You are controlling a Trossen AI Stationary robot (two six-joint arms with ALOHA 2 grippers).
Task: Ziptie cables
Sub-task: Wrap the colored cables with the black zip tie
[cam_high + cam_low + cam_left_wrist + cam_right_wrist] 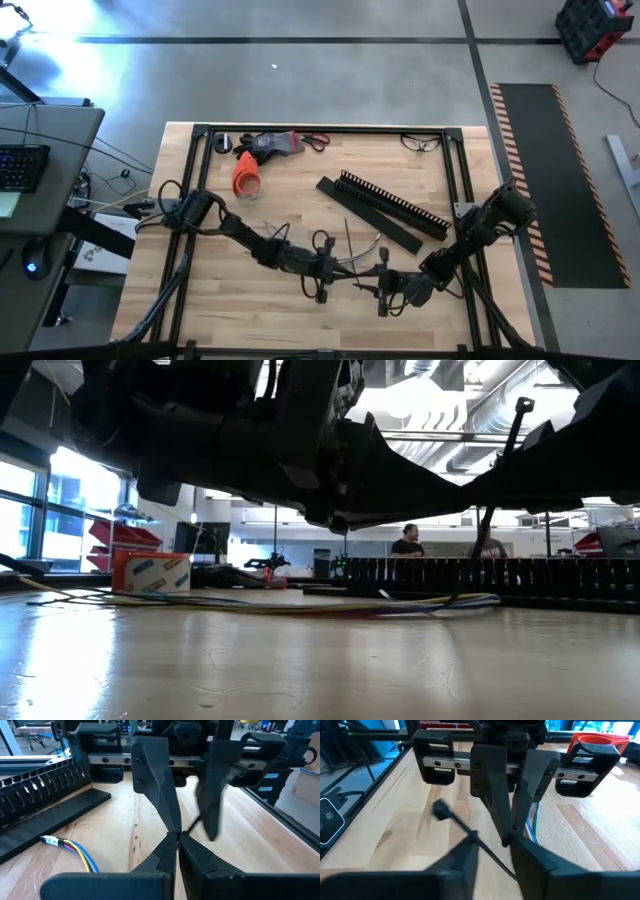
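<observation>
The cables (355, 250) are a thin bunch of coloured wires lying flat on the wooden table; they also show in the low view (300, 603) and the left wrist view (70, 849). A black zip tie (465, 827) slants up over them, its head (522, 404) on top. My left gripper (178, 838) and my right gripper (494, 865) meet tip to tip at the table's middle near edge. The left one is shut on the tie. The right one is a little open, with the strap running between its fingers. My left gripper pinches the zip tie's strap (189, 828) between its two fingertips, away from the head. The fingers come nearly level from the table's left. The tie stands clear of the table and slants upward. My right gripper's fingers (540, 862) flank the strap; whether they touch it I cannot tell.
A black comb-toothed channel (395, 200) and a flat black bar (370, 216) lie just beyond the grippers. An orange cup (246, 177), hand tools (275, 143) and glasses (420, 143) sit toward the far edge. A black frame (330, 129) borders the table. People (408, 540) stand far behind.
</observation>
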